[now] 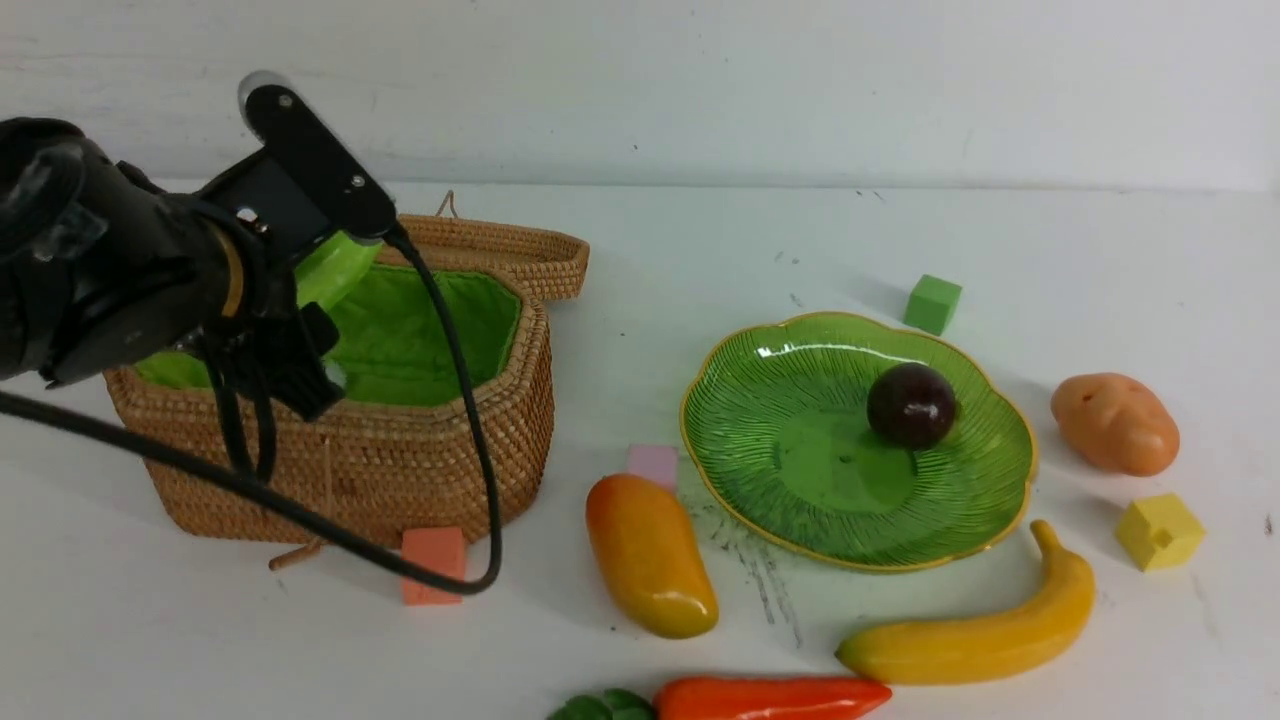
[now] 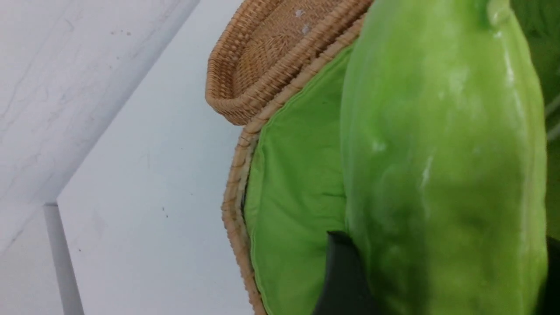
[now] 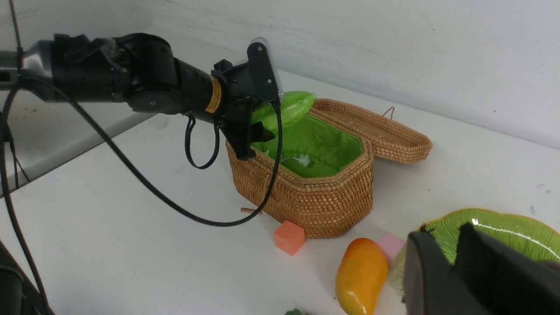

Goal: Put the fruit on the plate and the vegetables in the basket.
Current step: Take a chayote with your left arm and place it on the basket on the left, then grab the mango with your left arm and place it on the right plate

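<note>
We see the left pincer clamped on the green pod, its dark fingers spread wide round the pod's thick body. The pod hangs tilted over the open basket, above the green lining near the left rim, with its tip towards the lid, which lies open behind. The left arm comes in from the left with its forearm nearly level, and its black cable loops down across the basket's front. Of the right pincer we see only two dark fingers close together near the plate's edge, with nothing visibly between them; we cannot tell whether they are shut. Around them lies a white, scuffed tabletop with a pale wall behind it. The plate sits right of the basket and carries the mangosteen. The mango lies just beside the plate's left edge, the banana along its near edge, the carrot at the front, and the potato to the plate's right. A green cube sits behind the plate, a yellow cube near the potato, a pink cube behind the mango, and an orange cube against the basket's front.
</note>
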Robot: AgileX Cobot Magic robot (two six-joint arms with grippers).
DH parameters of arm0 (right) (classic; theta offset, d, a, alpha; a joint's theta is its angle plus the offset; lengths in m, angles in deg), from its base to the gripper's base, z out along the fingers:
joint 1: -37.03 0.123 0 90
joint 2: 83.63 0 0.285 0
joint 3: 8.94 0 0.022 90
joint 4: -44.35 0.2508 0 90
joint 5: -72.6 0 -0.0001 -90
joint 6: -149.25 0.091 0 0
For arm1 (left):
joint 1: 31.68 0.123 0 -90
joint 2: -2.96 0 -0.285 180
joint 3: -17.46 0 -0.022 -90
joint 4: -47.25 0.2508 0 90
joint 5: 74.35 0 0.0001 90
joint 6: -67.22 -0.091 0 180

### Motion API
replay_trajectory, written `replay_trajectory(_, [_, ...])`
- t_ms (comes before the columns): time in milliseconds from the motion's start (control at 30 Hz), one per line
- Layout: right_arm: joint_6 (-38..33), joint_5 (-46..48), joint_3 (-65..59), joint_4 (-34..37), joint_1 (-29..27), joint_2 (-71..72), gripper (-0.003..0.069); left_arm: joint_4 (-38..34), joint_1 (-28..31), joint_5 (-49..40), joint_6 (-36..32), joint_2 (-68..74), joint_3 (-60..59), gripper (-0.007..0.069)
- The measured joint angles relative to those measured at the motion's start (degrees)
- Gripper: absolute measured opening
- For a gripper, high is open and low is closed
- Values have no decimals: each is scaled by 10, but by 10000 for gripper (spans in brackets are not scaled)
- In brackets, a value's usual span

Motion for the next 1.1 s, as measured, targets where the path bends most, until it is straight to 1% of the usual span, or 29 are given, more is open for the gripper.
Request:
replay_trajectory(100, [0,1,0,0,0,0,118,10,14,7,-2,18,0,459])
replay_trajectory(300, [0,7,0,0,0,0,121,29,17,14,-4,35,0,462])
replay_trajectory(467, [0,13,0,0,0,0,120,51,17,15,3,34,0,500])
replay_trajectory(567, [0,15,0,0,0,0,120,77,17,15,34,34,0,531])
replay_trajectory(700, [0,20,0,0,0,0,123,116,17,15,98,34,0,561])
replay_trajectory(833, [0,26,0,0,0,0,123,127,10,7,151,28,0,568])
replay_trajectory(900, [0,29,0,0,0,0,123,121,-6,-4,173,19,0,549])
replay_trajectory(933, [0,32,0,0,0,0,123,109,-19,-11,189,11,0,528])
replay_trajectory(967, [3,37,0,0,0,0,123,90,-40,-22,210,-1,0,498])
replay_trajectory(1000, [10,46,0,0,0,0,123,58,-60,-36,239,-14,0,447])
replay_trajectory(1033, [13,48,0,0,0,0,123,45,-69,-39,244,-17,0,437])
replay_trajectory(1100, [38,73,0,-2,0,0,125,-37,-121,-83,303,-41,0,291])
